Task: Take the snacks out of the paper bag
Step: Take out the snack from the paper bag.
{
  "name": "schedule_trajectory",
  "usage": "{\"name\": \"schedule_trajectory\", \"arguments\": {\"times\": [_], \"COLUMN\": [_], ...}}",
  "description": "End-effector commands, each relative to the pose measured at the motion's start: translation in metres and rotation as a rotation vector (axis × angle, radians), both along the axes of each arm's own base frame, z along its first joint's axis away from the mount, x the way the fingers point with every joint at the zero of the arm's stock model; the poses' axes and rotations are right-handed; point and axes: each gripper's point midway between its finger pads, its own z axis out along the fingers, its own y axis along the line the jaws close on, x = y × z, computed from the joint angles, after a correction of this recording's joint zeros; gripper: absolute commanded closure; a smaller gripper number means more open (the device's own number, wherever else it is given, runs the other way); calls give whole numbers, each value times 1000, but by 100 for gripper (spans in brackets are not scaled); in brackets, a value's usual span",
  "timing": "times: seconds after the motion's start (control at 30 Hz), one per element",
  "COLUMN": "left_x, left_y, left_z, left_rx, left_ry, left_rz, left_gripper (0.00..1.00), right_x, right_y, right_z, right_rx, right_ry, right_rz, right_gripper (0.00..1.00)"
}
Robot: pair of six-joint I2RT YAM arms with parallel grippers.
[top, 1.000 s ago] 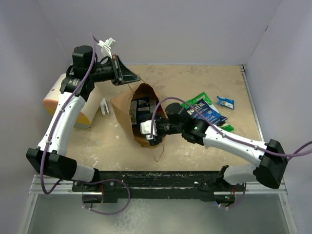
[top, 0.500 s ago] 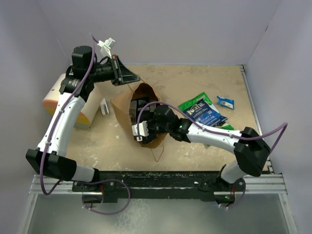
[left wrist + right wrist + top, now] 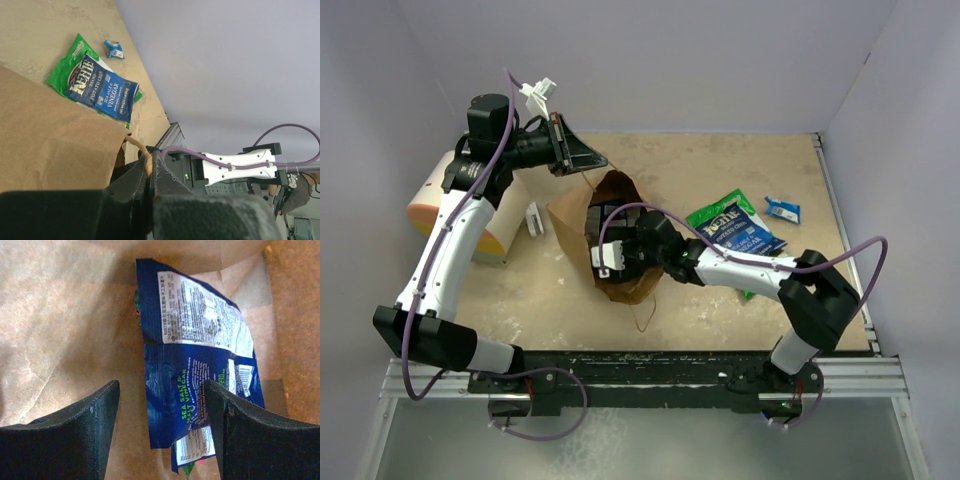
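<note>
R claw point(image 3: 160, 390) is spread wide w/ nothing held, its nose already inside the paper bag point(image 3: 65, 315). From the top cam the bag's mouth gapes upward.

Deep in the bag lies a dark blue packet point(image 3: 190, 365), straight ahead of the claw. Its long axis runs along the reach direction, so the fingers straddle its short width. It sits off-centre, nearer the finger at that view's right.

Prob. needs a push further in plus a small sideways shift before closing.

Already out on the table, R arm's side: vinegar chips packet point(image 3: 740, 232) overlapping a green packet point(image 3: 713, 211), small blue packet point(image 3: 782, 210) just beyond.

L claw point(image 3: 150, 161) is clamped on the bag's twisted handle point(image 3: 139, 148), so R arm is nearer and the only free one.
</note>
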Motion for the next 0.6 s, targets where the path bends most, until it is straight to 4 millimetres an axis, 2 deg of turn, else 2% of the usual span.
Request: {"name": "schedule_trajectory", "arguments": {"times": [0.0, 0.17, 0.27, 0.57], "left_x": [-6, -7, -7, -7], "left_y": [1, 1, 1, 1], "left_z": [23, 24, 24, 25], "left_rx": [-20, -21, -21, -22], "left_ry": [-86, -87, -87, -91], "left_rz": [-6, -6, -6, -7], "left_gripper": [100, 100, 100, 100], "right_x": [14, 21, 20, 14], "right_y": [6, 6, 5, 7], "right_z": [22, 21, 16, 24], "right_rx": [50, 53, 33, 54], "right_ry": [-48, -33, -33, -9], "right_rz": [2, -10, 9, 51], "right_gripper": [31, 40, 46, 67]}}
